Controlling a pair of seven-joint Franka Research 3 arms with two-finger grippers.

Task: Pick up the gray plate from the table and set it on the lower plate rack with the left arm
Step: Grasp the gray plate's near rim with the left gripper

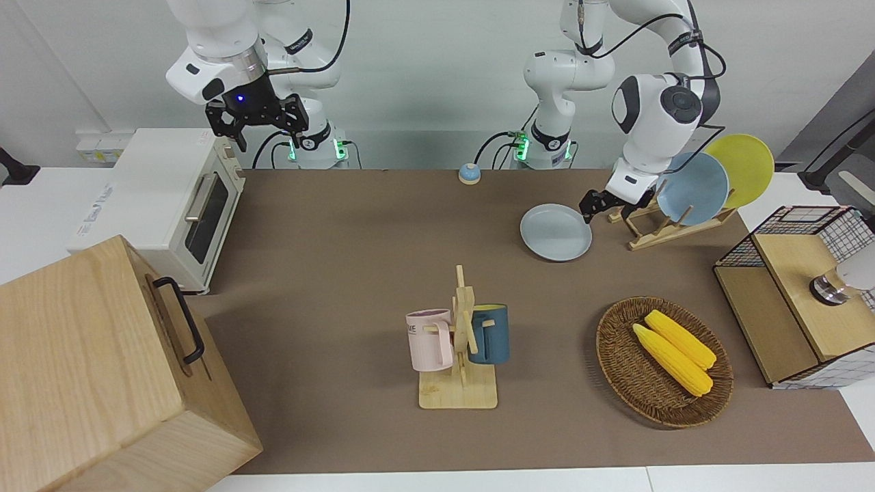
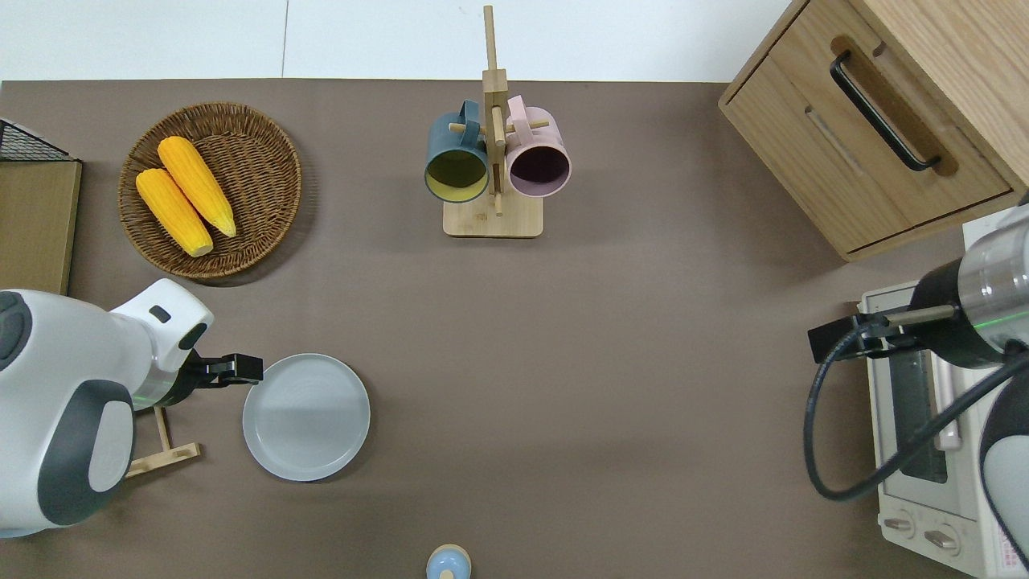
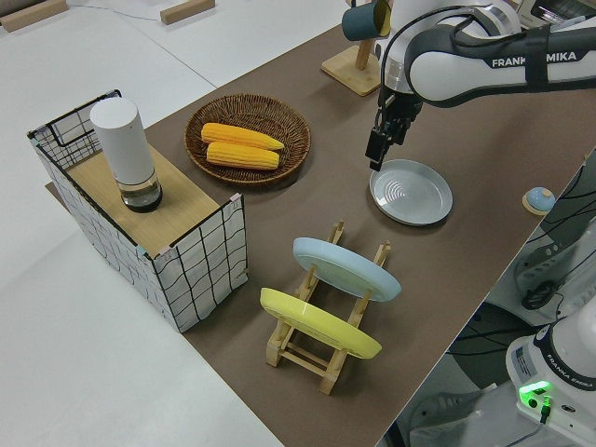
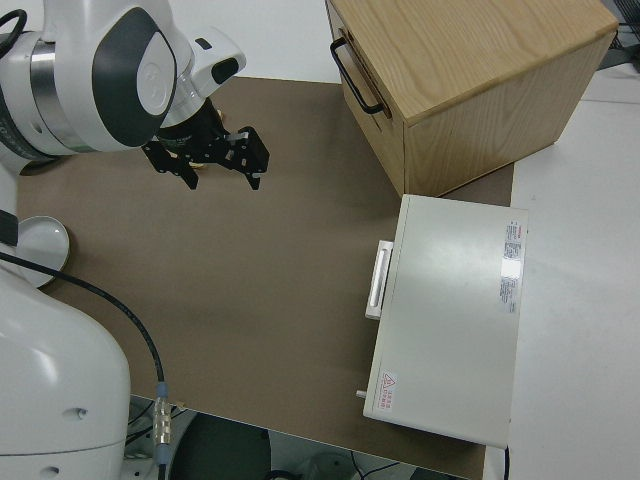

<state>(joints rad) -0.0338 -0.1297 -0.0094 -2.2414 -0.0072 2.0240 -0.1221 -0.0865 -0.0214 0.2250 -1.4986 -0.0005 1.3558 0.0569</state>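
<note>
The gray plate [image 1: 556, 232] [image 2: 306, 416] [image 3: 411, 192] lies flat on the brown table [image 1: 342, 287]. My left gripper [image 1: 592, 208] [image 2: 239, 368] [image 3: 379, 153] hangs low over the mat right at the plate's rim, on the side toward the left arm's end of the table, between the plate and the lower plate rack [image 1: 657, 232] [image 3: 300, 358]. The rack holds a sky-blue plate [image 1: 694, 188] [image 3: 345, 268] and a yellow plate [image 1: 744, 166] [image 3: 317, 326] on edge. My right gripper [image 1: 263, 126] [image 4: 220, 172] is open and empty; that arm is parked.
A wicker basket [image 1: 618, 369] with two corn cobs and a wire crate [image 1: 793, 273] stand at the left arm's end. The mug stand [image 1: 465, 342] stands mid-table. A toaster oven [image 1: 171, 198] and a wooden cabinet [image 1: 89, 369] fill the right arm's end. A small blue bell [image 1: 469, 173] sits near the robots.
</note>
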